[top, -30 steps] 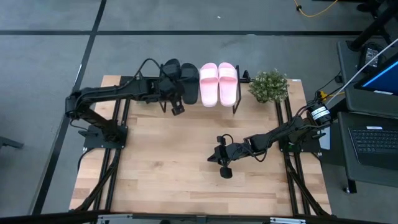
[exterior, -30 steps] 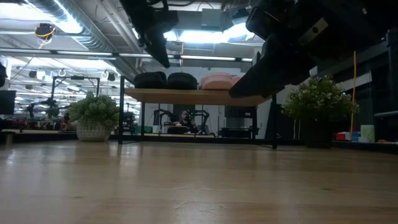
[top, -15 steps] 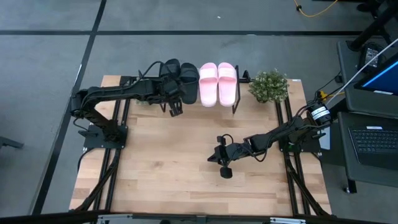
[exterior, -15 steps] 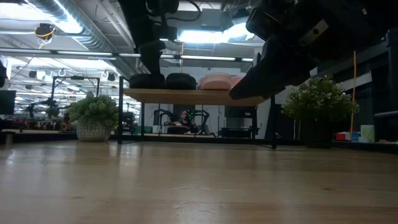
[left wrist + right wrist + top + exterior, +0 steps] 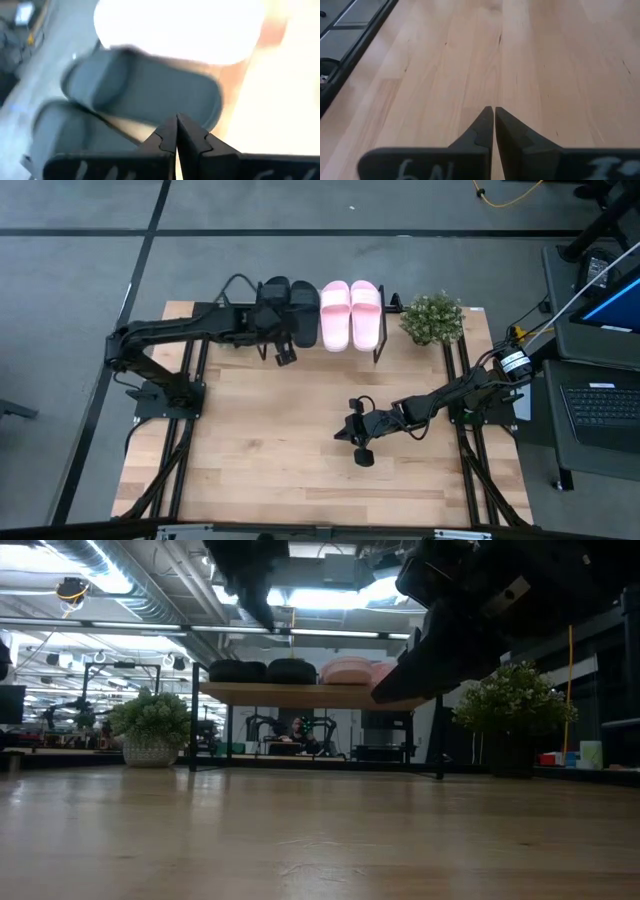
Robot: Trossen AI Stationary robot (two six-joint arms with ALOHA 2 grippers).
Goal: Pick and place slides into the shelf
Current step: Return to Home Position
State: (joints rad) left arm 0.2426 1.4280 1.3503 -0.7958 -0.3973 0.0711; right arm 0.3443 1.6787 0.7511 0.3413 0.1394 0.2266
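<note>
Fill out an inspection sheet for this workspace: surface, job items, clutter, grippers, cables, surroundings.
Surface: wooden tabletop, bare across the middle and front.
Job's things: two black slides and two pink slides side by side on the shelf.
Clutter: potted plant beside the shelf's right end.
Grippers: left gripper shut, empty, just in front of the black slides; right gripper shut, empty, over mid-table.
Cables: yellow cable on the floor.
Surroundings: laptop right of the table.
</note>
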